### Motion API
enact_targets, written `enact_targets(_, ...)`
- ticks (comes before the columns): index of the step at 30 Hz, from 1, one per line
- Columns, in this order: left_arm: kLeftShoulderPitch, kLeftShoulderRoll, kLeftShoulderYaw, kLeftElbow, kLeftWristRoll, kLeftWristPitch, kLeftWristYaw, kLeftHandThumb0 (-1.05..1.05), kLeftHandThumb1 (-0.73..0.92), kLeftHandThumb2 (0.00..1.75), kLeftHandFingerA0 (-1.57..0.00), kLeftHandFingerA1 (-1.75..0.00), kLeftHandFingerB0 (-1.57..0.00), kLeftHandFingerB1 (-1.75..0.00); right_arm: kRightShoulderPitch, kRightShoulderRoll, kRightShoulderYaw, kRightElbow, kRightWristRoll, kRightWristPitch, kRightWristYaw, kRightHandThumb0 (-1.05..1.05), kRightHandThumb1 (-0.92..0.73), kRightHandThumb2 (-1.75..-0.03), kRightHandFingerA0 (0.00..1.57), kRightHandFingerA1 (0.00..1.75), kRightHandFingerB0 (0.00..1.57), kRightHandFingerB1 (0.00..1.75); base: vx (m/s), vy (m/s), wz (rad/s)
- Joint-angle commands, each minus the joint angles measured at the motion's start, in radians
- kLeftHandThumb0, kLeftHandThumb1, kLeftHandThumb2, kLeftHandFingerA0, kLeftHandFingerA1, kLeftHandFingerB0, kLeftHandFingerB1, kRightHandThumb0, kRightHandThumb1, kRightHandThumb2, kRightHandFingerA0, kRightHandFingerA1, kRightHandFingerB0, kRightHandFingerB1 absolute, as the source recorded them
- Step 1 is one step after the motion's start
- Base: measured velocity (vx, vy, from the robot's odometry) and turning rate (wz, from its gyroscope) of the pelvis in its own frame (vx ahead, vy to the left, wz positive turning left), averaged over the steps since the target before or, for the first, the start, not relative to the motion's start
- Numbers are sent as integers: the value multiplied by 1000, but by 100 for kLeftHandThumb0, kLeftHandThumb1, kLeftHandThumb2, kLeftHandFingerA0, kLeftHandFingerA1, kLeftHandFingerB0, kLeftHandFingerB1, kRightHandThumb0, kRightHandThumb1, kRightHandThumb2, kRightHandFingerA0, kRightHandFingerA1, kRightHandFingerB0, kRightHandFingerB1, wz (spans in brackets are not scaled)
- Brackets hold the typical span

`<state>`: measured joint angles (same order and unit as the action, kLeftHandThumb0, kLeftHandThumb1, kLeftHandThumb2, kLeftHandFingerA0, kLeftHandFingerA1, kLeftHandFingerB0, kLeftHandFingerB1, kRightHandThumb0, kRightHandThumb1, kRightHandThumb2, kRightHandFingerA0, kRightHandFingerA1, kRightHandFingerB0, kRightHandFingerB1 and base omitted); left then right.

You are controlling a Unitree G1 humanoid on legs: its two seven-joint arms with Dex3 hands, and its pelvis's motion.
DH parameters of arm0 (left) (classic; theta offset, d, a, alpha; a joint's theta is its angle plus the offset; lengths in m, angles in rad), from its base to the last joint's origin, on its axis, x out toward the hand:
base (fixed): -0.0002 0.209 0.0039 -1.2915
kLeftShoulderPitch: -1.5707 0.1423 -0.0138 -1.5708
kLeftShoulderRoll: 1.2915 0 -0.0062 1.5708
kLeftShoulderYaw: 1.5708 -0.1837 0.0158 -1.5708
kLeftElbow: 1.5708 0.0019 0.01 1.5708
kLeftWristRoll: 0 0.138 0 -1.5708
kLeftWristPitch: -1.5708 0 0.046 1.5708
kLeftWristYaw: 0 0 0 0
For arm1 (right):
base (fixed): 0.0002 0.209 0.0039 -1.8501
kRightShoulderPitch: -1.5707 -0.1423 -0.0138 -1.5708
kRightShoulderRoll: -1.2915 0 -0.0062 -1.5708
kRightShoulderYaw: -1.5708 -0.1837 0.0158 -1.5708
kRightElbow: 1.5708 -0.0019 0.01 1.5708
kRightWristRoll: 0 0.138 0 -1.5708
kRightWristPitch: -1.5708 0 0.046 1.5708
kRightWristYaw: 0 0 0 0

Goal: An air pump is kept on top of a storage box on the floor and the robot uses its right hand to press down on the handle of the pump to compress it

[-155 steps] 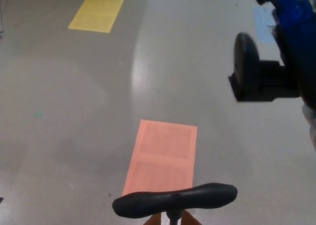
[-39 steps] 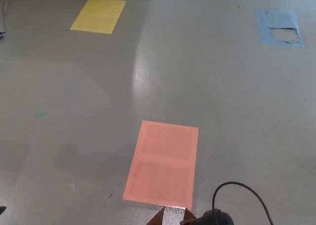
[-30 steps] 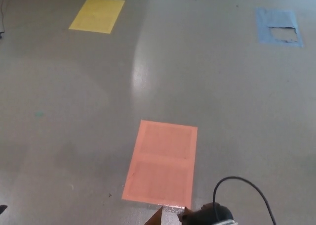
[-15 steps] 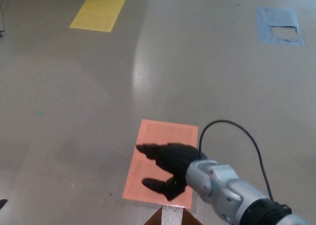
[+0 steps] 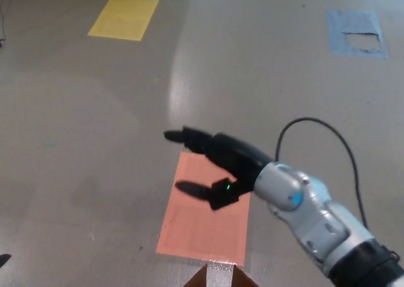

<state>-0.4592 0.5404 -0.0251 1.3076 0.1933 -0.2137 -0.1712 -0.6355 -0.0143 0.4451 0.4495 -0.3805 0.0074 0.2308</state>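
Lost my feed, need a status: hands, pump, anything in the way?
Right hand open, raised over orange floor patch. Left hand not in view. Pump handle out of frame. No obstruction visible.

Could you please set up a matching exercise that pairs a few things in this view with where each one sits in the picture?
Things:
1. yellow floor patch
2. blue floor patch
3. orange floor patch
4. right robot hand

Places:
A. top right
B. lower middle, partly behind the raised arm
C. top left
D. centre, fingers spread and holding nothing

Pairs: 1-C, 2-A, 3-B, 4-D
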Motion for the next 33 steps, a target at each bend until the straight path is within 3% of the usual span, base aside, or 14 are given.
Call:
enact_targets(1,50,13,1,10,8,-16,3,-61,61,59,-33,-48,-35,-32,261,-90,-637,-406,508,-334,-147,-71,-84,-65,33,37,29,33,0,0,0)
enact_targets(3,64,11,1,12,9,-19,9,-61,62,60,-34,-48,-35,-33,275,-116,-657,-201,395,-438,-259,-70,-66,-102,35,53,24,46,0,0,0)
enact_targets(4,68,11,2,13,8,-20,10,-61,62,60,-34,-48,-35,-33,277,-120,-662,-140,388,-456,-271,-70,-66,-102,35,53,24,46,0,0,0)
enact_targets(5,73,10,4,15,6,-20,11,-62,62,60,-34,-48,-36,-33,277,-120,-675,-27,386,-484,-289,-64,-76,-63,45,39,43,36,0,0,0)
enact_targets(7,78,4,-1,16,11,-18,15,-62,63,60,-35,-47,-35,-33,273,-125,-682,153,349,-466,-358,-64,-62,-97,34,51,33,49,0,0,0)
enact_targets(8,78,2,-1,15,10,-16,16,-62,63,60,-34,-47,-35,-33,264,-136,-674,242,323,-454,-395,-61,-79,-64,39,38,38,37,0,0,0)
enact_targets(11,75,0,3,13,6,-8,16,-62,63,60,-34,-48,-35,-33,244,-163,-652,395,252,-428,-463,-62,-64,-97,34,51,30,48,0,0,0)
enact_targets(22,33,16,4,8,7,-9,1,-63,63,60,-32,-50,-35,-34,185,-188,-608,730,173,-239,-456,-55,-67,-97,33,50,25,45,0,0,0)
enact_targets(24,16,18,4,9,9,-8,6,-63,63,60,-34,-49,-35,-34,182,-203,-562,769,129,-155,-420,-56,-84,-66,33,33,30,31,0,0,0)
enact_targets(25,9,19,5,9,8,-4,4,-63,63,60,-33,-48,-36,-34,174,-207,-552,781,124,-114,-386,-32,-59,-110,0,46,0,44,0,0,0)
enact_targets(28,-5,23,6,8,7,1,-1,-63,63,60,-33,-48,-35,-34,151,-215,-535,810,119,-57,-324,-33,-59,-111,0,47,0,45,0,0,0)
enact_targets(29,-6,23,5,8,8,0,0,-63,62,60,-33,-48,-35,-34,141,-220,-517,820,105,-40,-307,-64,-92,-70,12,25,12,25,0,0,0)
enact_targets(30,-8,24,6,7,7,-2,1,-63,62,60,-34,-49,-36,-34,130,-225,-495,828,87,-32,-290,-71,-81,-105,8,34,8,30,0,0,0)
enact_targets(33,-14,25,7,6,6,-3,2,-62,62,59,-33,-49,-36,-33,106,-235,-460,848,71,-35,-260,-73,-82,-105,7,25,7,24,0,0,0)
